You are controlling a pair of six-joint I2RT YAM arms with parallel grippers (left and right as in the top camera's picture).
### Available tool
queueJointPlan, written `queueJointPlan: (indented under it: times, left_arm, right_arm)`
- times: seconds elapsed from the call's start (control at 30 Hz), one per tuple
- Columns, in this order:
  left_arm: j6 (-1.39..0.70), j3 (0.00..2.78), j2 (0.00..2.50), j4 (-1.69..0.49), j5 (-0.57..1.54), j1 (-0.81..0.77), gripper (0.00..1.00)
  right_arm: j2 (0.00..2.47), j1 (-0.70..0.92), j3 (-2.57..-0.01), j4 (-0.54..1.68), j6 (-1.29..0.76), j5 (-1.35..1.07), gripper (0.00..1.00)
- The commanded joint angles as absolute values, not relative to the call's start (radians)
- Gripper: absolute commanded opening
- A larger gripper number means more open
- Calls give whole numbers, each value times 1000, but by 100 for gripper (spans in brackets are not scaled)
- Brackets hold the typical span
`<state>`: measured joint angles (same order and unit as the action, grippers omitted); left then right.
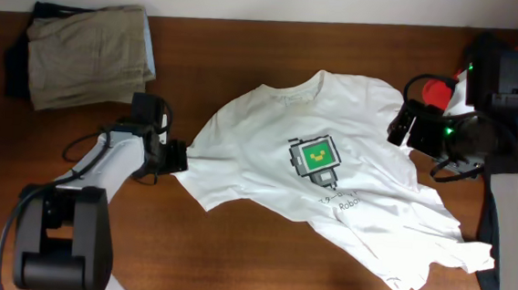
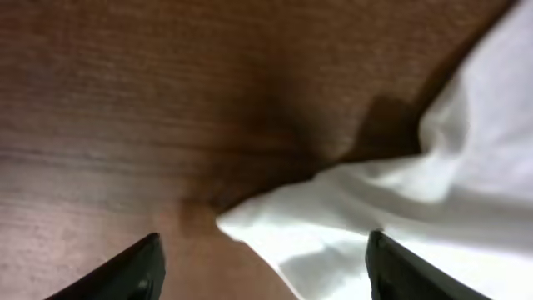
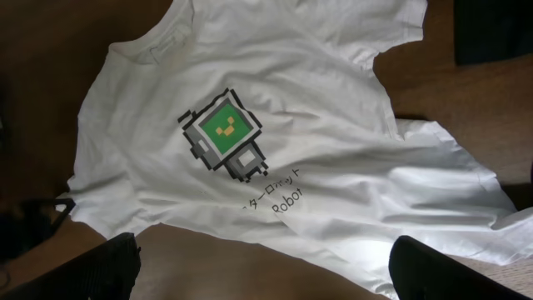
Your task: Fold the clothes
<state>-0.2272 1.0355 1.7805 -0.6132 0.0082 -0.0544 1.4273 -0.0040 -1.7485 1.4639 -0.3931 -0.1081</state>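
Observation:
The white T-shirt (image 1: 329, 182) lies spread face up on the wooden table, its green robot print (image 1: 316, 158) and small dark lettering showing. It is wrinkled toward the lower right hem. My left gripper (image 1: 180, 156) is low at the tip of the shirt's left sleeve. In the left wrist view it (image 2: 262, 275) is open, with the sleeve tip (image 2: 275, 237) lying between the fingers. My right gripper (image 1: 397, 127) hovers by the right sleeve. In the right wrist view it (image 3: 266, 271) is open and empty above the shirt (image 3: 316, 158). A red garment (image 1: 438, 89) lies at the far right.
A folded khaki garment (image 1: 87, 51) sits at the back left on a dark one (image 1: 14, 68). A black garment (image 3: 491, 29) lies beyond the shirt's right sleeve. Bare wood (image 1: 233, 253) shows in front of the shirt.

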Motion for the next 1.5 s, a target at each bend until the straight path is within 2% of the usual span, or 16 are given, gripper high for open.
queueJointPlan:
  times: [0.0,0.13,0.2,0.3,0.33,0.43,0.53,0.63,0.8,0.97,1.13,1.17,1.2,1.33,1.37,1.47]
  left_arm:
    - [-210,1055,1821,-591,-23,-56,71]
    - [-208,1055,1850,-595,-18,-56,56]
    - [-208,1055,1855,-595,-11,-56,31]
    - [-208,1055,1855,-595,-1,-56,4]
    - [-208,1055,1855,-595,7,-56,0]
    - [-257,1121,1855,-604,8,-28,0]
    - [-362,1339,1855,-647,70,143,0]
    - [-379,1400,1855,-706,71,307,0]
    - [-381,1400,1855,-804,139,511,0]
    - [-381,1399,1855,-919,146,493,0]
    - [-381,1394,1855,-926,146,479,0]
    - [-381,1394,1855,-926,146,479,0]
    - [-381,1394,1855,-925,146,480,0]
    - [-381,1394,1855,-926,146,479,0]
    - [-381,1394,1855,-926,146,479,0]
    - [-381,1394,1855,-926,146,479,0]
  right_arm:
    - [1428,-7,-1752,1467,-398,-93,99]
    - [1428,-7,-1752,1467,-398,-93,99]
    - [1428,-7,-1752,1467,-398,-93,99]
    - [1428,-7,-1752,1467,-398,-93,99]
    - [1428,-7,-1752,1467,-398,-93,99]
    - [1428,-7,-1752,1467,-398,-94,99]
    - [1429,-6,-1719,1467,-398,-134,99]
    - [1460,-6,-1634,1415,-398,-135,98]
    - [1647,62,-1497,1136,-296,-236,99]
    - [2006,80,-1498,839,-331,-419,99]
    - [2117,97,-1498,762,-368,-422,98]
    - [2127,106,-1497,746,-384,-403,94]
    - [2131,112,-1497,722,-393,-403,83]
    - [2131,111,-1498,578,-459,-387,12]
    - [2131,109,-1509,533,-482,-384,4]
    - [2131,57,-1741,485,-481,-382,4]
